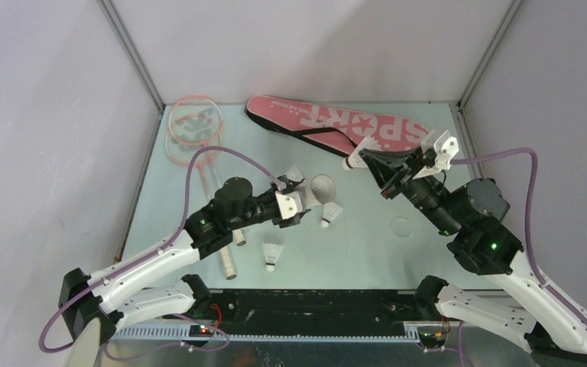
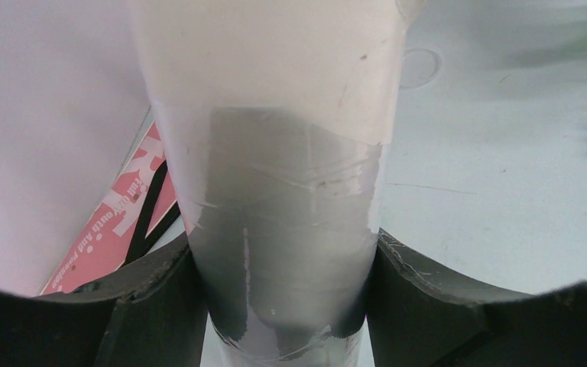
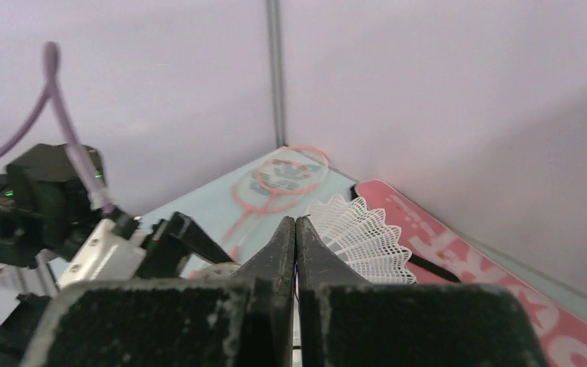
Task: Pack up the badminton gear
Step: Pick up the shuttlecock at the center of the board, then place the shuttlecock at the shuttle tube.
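Note:
My left gripper (image 1: 299, 205) is closed round the long white tube (image 1: 317, 191), which fills the left wrist view between the dark fingers (image 2: 145, 306); its open mouth (image 1: 323, 186) points toward the right arm. My right gripper (image 1: 372, 157) is shut, pinching the skirt edge of a white shuttlecock (image 1: 358, 153) (image 3: 363, 237) in the air near the pink SPORT bag (image 1: 329, 121). Three shuttlecocks lie near the tube: one behind it (image 1: 296, 173), one beside it (image 1: 331, 213), one in front of it (image 1: 273, 254). Two pink rackets (image 1: 192, 127) lie at the back left.
The racket handles (image 1: 228, 258) run under the left arm toward the near edge. A faint round disc (image 1: 401, 226) lies on the table right of centre. Grey walls enclose the table on three sides.

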Controlling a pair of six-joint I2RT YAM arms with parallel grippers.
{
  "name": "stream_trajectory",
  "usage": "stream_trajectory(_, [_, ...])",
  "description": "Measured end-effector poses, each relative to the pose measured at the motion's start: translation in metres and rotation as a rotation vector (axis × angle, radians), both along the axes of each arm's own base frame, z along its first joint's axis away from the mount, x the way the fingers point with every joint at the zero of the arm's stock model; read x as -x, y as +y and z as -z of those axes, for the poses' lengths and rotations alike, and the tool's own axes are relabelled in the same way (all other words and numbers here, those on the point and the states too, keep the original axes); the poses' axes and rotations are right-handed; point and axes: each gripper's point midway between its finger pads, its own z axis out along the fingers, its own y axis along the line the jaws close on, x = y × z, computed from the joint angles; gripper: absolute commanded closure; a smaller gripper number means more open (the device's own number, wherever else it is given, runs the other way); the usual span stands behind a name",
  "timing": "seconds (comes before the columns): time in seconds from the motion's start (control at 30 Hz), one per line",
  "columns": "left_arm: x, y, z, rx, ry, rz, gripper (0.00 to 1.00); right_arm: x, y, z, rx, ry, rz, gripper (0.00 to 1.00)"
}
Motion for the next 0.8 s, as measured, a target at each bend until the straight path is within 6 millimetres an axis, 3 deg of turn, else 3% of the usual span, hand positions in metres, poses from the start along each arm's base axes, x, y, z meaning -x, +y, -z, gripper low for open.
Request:
stream_trajectory(0.13, [-0.001, -0.001, 0.003, -0.006, 0.005, 0.0, 0.61, 0.013, 0.016, 0.002, 0.023, -0.028, -0.071, 1.0])
stream_trajectory(0.43, [-0.001, 0.0, 0.007, -0.016, 0.024, -0.004, 0.61, 0.006, 0.071, 0.054, 0.168, 0.043, -0.15, 1.0])
stream_trajectory(0.8, [0.001, 0.0, 0.003, 0.006, 0.04, -0.009, 0.62, 0.011, 0.082, 0.096, 0.163, 0.198, -0.173, 1.0])
